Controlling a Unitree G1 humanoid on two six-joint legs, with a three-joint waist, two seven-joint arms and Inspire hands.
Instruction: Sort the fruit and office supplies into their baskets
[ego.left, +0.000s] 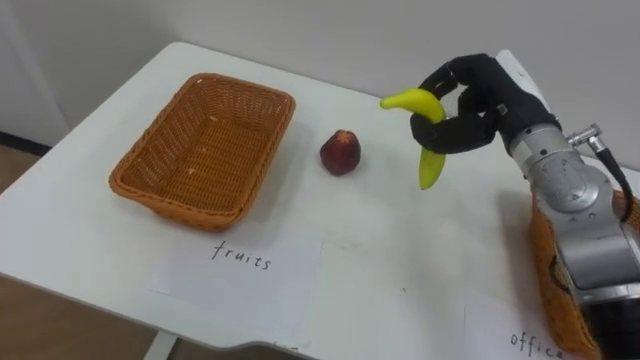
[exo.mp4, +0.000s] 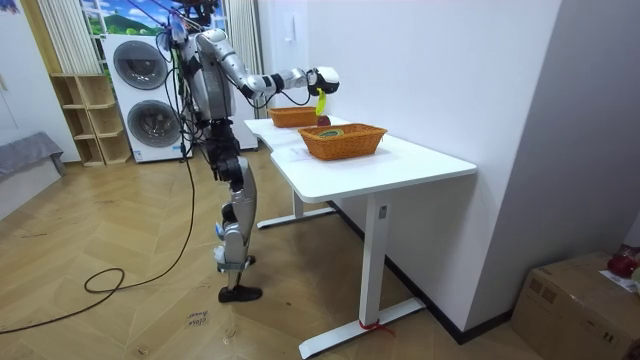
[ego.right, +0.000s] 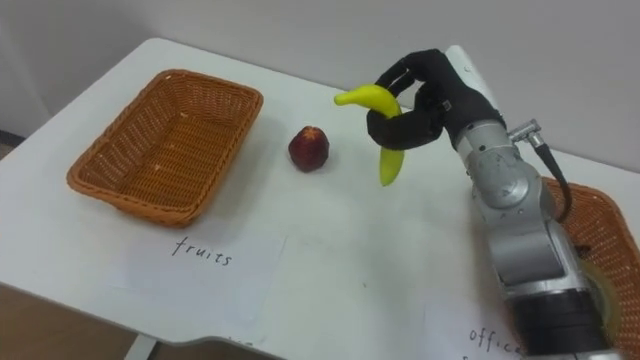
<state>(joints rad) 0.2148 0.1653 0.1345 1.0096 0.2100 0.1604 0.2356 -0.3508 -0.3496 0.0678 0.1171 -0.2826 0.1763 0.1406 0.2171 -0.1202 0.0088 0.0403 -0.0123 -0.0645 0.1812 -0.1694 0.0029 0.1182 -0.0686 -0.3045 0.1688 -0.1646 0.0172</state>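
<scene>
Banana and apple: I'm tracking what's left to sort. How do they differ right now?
The banana is yellow, long and curved; the apple is red and round. The banana is held above the table, gripped in the right hand; the apple lies on the table beside the basket. Both are outside that basket.

On our white rectangular table, an orange woven wicker basket sits at the left, a white paper sheet just near of it. A small red apple lies right of it, apart. Further right, our black right hand holds a curved yellow banana above the table. A second orange wicker basket sits far right.
</scene>
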